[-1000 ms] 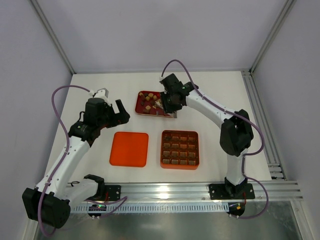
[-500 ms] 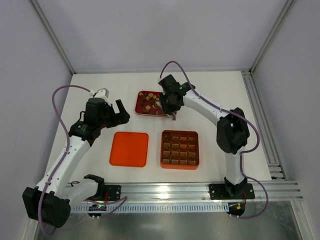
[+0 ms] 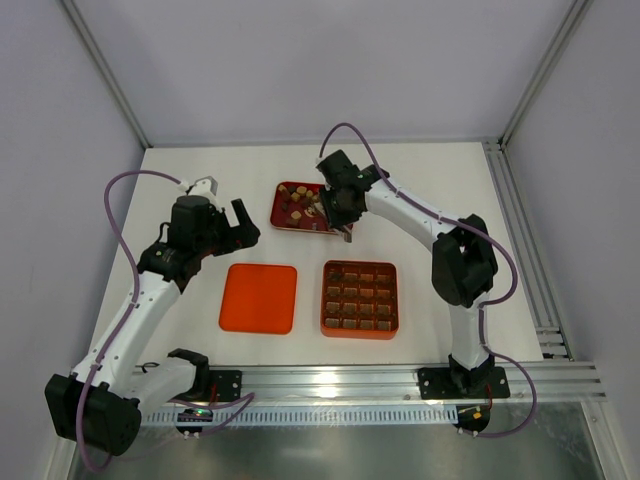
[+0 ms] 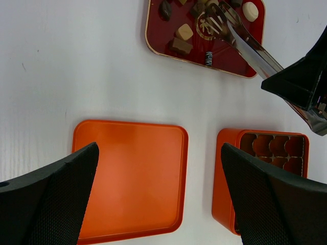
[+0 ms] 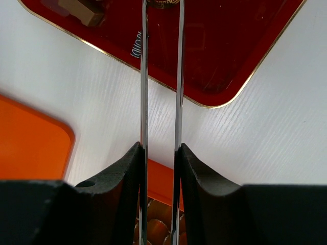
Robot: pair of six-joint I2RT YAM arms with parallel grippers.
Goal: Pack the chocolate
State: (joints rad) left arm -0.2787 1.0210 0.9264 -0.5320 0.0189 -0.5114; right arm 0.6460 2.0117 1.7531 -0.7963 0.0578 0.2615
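White table [image 3: 200,190] covers the floor of the booth, with pale walls all round. On its far side sits a red tray [image 4: 156,30]. The chocolate [image 4: 184,32] lies in it: brown, tan and cream bits.

The right gripper [image 5: 159,153] is squeezed onto the metal tweezers [image 5: 144,76]. One black finger presses each thin arm from outside. The two arms stand close, with a small gap between them. The tweezers reach out over the tray, and their wide ends are down among the sweets. I cannot tell if a piece is caught between them. The right wrist view cuts the tips off at its top edge.

The left gripper [image 4: 158,150] is spread wide and holds nothing. It hangs above the flat orange lid [image 3: 259,298].

Just beside the lid sits the orange box [image 4: 223,178] with its little cells. The left wrist view shows only part of it, partly hidden behind a black finger. From above, brown shows in many cells, but it is too small to count.
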